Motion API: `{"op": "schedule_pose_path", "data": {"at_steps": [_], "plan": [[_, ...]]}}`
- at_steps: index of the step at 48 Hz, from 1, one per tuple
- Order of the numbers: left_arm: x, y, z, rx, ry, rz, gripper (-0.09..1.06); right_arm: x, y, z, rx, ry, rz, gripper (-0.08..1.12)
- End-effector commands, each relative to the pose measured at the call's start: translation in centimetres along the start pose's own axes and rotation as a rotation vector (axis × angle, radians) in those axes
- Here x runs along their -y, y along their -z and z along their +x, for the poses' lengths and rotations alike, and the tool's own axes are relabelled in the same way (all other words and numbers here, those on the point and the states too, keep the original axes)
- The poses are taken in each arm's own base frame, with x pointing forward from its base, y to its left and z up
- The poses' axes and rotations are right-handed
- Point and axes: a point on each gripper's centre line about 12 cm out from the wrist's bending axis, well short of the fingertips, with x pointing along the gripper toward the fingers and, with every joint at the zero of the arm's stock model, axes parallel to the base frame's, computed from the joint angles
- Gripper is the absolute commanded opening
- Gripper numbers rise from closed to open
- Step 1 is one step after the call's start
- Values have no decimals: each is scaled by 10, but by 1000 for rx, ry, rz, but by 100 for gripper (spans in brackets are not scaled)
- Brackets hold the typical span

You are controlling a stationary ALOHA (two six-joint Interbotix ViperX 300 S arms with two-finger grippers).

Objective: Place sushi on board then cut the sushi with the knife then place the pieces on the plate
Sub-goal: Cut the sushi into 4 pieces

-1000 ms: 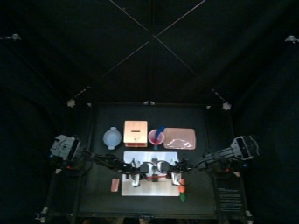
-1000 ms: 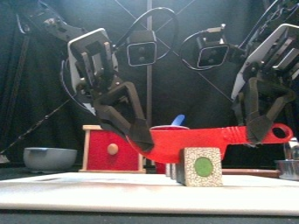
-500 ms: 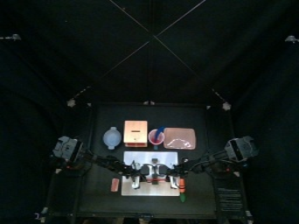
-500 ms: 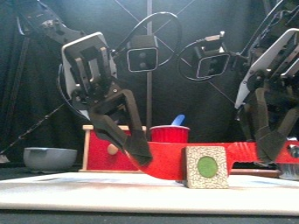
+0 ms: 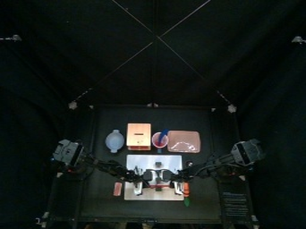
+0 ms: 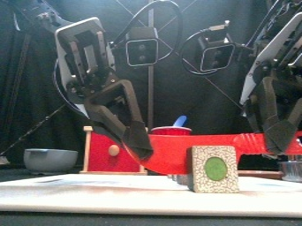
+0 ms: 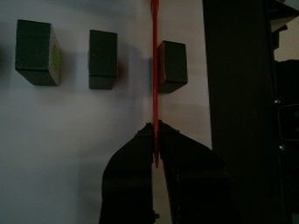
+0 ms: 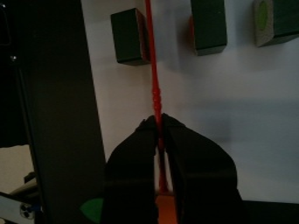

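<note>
- Left fingers [image 6: 144, 152] are together, clamped on the blade end of the red knife [image 6: 253, 144].
- Right fingers [image 6: 283, 146] are also pressed together, clamped on the same knife at its handle end.
- The knife runs level from one pair of fingers to the other, low over the board [image 6: 106, 196].
- Between the two pairs of fingers, one sushi piece [image 6: 214, 168] stands upright on the board in front of the knife. Its speckled face with a green centre is turned to the front.
- In the left wrist view the left fingers [image 7: 155, 129] close on the blade, seen edge-on as a thin red line.
- Past those fingertips the blade runs just beside one dark piece [image 7: 173, 66]. Whether it touches that piece cannot be told.
- On the blade's other side lie a second piece [image 7: 103, 59] and a third [image 7: 35, 51], each apart from the next.
- The right wrist view shows the right fingers [image 8: 156, 118] shut on the same red line, with a piece hard against it just beyond the tips.
- All pieces lie on the board; bare table [image 7: 239, 52] shows beyond its edge.
- Behind the left fingers stand the box [image 6: 109, 150] and the cup [image 6: 174, 132], which holds the blue knife [image 6: 179, 121].
- The bowl [image 6: 49, 160] sits well out beyond the left fingers.
- The pink tray [image 5: 183, 140] lies behind the board, apart from both pairs of fingers.
</note>
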Motion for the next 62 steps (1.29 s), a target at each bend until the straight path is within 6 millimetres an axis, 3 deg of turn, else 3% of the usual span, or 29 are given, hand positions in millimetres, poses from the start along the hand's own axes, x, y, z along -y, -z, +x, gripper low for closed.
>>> {"op": "schedule_pose_path", "data": {"at_steps": [1,12,29,42,62], "plan": [[6,-4,-12,7,18,8,40,-9,-1,-20,21,-25,-27,29],[2,-29,-40,97,23,33,47,0,-15,-60,130,-16,-58,29],[-32,-56,-76,202,-48,114,76,24,-19,-107,231,27,-41,29],[-45,-55,-93,248,-82,162,78,28,8,-132,227,3,-3,29],[-57,-54,-97,345,-100,155,78,43,81,-152,4,-76,240,29]]}}
